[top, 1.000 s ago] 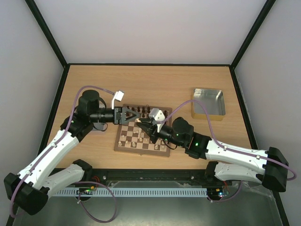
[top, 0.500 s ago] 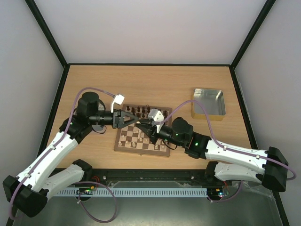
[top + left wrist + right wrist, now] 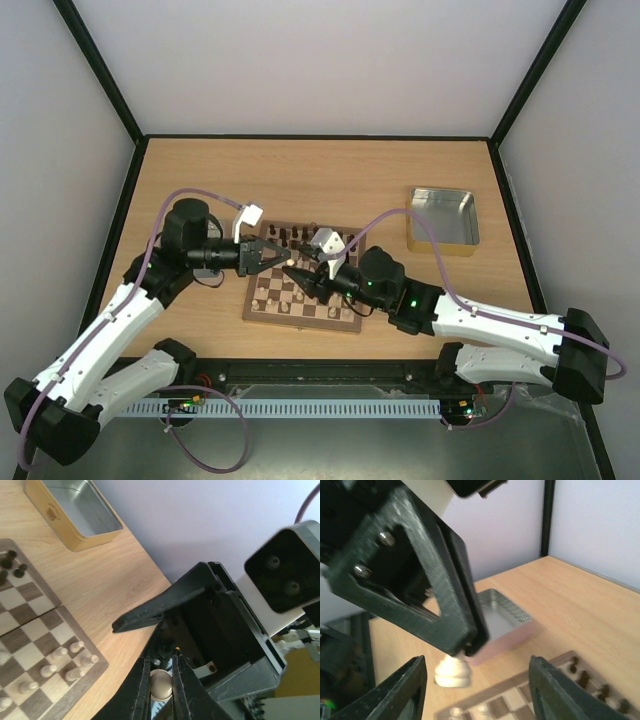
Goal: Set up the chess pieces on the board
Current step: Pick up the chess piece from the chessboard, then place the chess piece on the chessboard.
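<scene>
The board (image 3: 300, 322) lies mid-table, with dark chessmen (image 3: 300, 237) on its far rows and cream chess pieces (image 3: 60, 662) on the near rows. Above its left part my left gripper (image 3: 286, 263) is shut on one cream piece (image 3: 161, 685), pinched by its top between the fingers. From the right wrist view that piece (image 3: 452, 672) hangs base-down from the left fingers (image 3: 465, 630). My right gripper (image 3: 302, 280) faces it, open. Its fingers (image 3: 405, 690) stand wide on either side of the piece and do not touch it.
A gold-walled metal tin (image 3: 443, 220) stands open at the right of the board. A second metal tray (image 3: 507, 617) sits left of the board, behind the left gripper. The two arms meet nose to nose over the board. Black frame posts edge the table.
The left gripper moved slightly to the front and shut on the cream piece that the right gripper was holding. The right gripper then opened and let it go.
</scene>
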{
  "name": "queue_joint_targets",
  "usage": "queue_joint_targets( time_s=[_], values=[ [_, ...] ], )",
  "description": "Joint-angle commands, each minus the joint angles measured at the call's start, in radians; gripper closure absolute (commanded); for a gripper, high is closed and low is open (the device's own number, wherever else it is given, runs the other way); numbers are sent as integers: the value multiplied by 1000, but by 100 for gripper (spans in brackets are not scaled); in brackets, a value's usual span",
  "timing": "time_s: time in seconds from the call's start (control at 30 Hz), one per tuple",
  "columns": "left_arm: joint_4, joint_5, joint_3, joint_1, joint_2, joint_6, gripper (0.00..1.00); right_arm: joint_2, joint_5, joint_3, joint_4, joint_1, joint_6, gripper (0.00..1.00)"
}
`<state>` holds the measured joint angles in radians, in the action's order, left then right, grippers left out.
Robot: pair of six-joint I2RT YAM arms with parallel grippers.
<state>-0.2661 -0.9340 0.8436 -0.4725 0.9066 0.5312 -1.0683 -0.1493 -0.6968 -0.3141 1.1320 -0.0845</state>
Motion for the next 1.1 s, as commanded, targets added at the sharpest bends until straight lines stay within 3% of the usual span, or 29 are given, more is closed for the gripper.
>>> queue_joint_targets(
  time_s=[0.0,0.1,0.23,0.37,0.47,0.53,0.73,1.07],
  values=[
    [-56,156,3,0,-41,-53,98,-2,121,3,27,-1,-77,37],
    [-102,331,3,-5,-54,-75,97,29,196,63,-5,-1,-128,28],
    [-139,562,-13,-59,-51,-89,97,84,337,132,-38,-3,-204,26],
    [-148,809,-42,-184,-4,-70,97,83,511,144,19,-26,-330,25],
    [-162,1079,-71,-311,53,-38,97,52,569,121,92,-57,-429,25],
    [-171,1185,-92,-366,95,-8,98,33,590,113,123,-72,-484,26],
    [-135,1220,-134,-449,225,30,97,-6,588,122,128,-94,-578,26],
    [-106,1183,-147,-456,368,53,96,-33,563,118,128,-95,-587,26]
  ],
)
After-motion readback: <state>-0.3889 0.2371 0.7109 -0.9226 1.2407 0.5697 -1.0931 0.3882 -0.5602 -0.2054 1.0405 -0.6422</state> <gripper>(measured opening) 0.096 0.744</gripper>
